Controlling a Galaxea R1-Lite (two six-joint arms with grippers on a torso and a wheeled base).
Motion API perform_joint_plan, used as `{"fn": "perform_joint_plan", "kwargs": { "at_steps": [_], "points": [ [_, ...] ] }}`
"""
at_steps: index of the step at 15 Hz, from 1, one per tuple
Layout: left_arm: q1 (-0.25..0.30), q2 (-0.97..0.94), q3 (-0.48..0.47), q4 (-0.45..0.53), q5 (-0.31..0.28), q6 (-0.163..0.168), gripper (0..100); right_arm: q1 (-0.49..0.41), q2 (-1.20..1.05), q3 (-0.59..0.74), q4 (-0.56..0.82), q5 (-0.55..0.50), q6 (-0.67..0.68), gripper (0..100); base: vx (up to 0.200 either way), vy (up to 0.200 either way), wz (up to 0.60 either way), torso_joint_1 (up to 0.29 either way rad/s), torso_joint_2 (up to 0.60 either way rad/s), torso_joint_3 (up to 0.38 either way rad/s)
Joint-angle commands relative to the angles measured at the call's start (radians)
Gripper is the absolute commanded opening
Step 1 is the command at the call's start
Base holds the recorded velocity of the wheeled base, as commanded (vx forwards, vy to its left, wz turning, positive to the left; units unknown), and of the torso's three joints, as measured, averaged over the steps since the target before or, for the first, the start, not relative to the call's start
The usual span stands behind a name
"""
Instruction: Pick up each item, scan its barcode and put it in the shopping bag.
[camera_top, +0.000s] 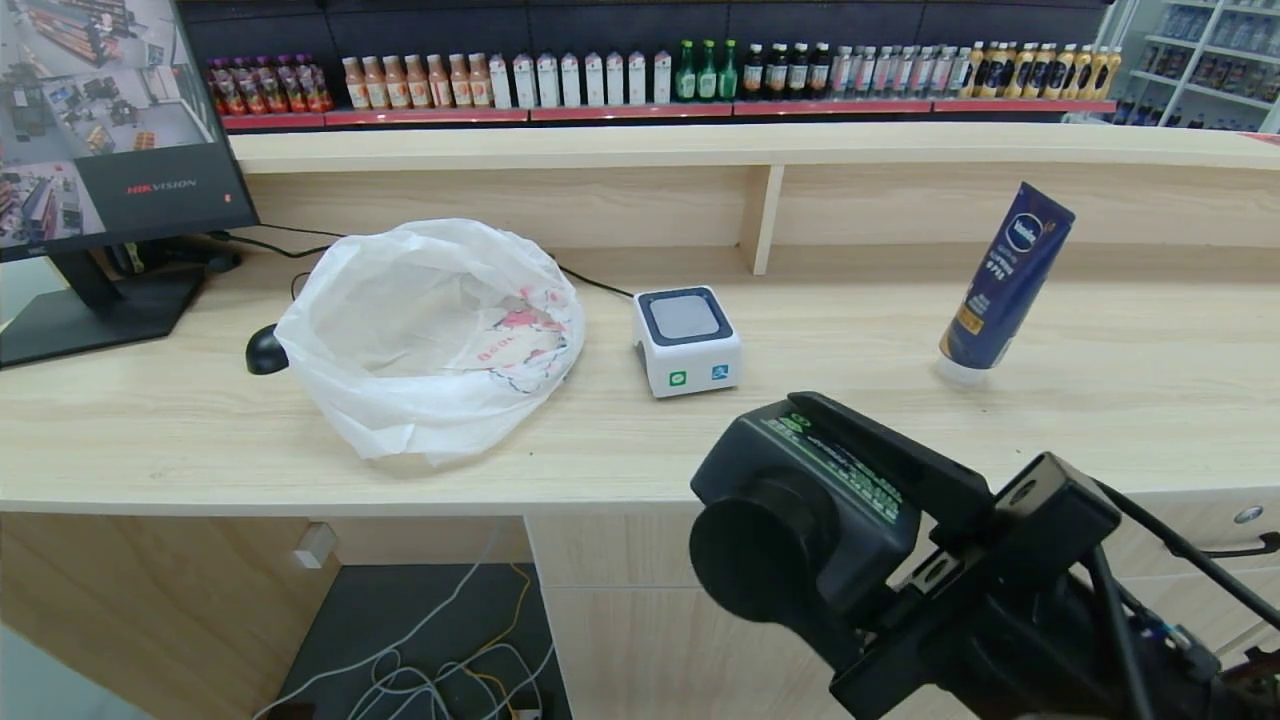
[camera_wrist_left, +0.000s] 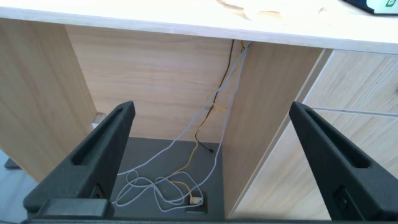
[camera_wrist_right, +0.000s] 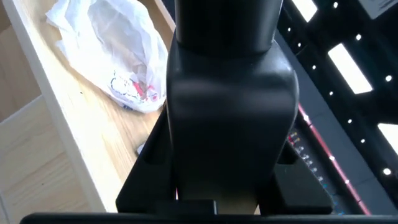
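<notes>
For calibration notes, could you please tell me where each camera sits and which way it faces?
Head view: on the head, facing forward and down at the counter, shopping bag, scanner and tube; right arm in front.
Left wrist view: in front of the counter, above its edge, facing the cables underneath; left gripper open.
Right wrist view: near the counter's front, facing across it past the right gripper.
Shared: head and right wrist views both show the shopping bag.
</notes>
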Motion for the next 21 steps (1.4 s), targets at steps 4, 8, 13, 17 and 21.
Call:
{"fn": "perform_joint_plan", "kwargs": {
  "at_steps": [4,8,13,17,21],
  "points": [
    [0.0,0.0,0.0,0.0,0.0,-0.001,100,-0.061,-0.011,0.012,-0.001,-0.01,0.221,0,0.0,0.0,0.0,0.0,0.0,0.0],
    [0.0,0.0,0.0,0.0,0.0,-0.001,100,-0.092,-0.013,0.039,-0.001,-0.02,0.467,0,0.0,0.0,0.0,0.0,0.0,0.0],
    [0.0,0.0,0.0,0.0,0.0,-0.001,100,-0.16,-0.039,-0.056,-0.001,-0.011,0.797,0,0.0,0.0,0.0,0.0,0.0,0.0],
    [-0.001,0.0,0.0,0.0,0.0,0.001,100,-0.379,-0.031,-0.226,0.001,-0.01,0.978,0,0.0,0.0,0.0,0.0,0.0,0.0],
    [-0.001,0.0,0.0,0.0,0.0,-0.001,100,-0.449,-0.02,-0.228,0.07,0.043,1.165,0,0.0,0.0,0.0,0.0,0.0,0.0]
  ]
}}
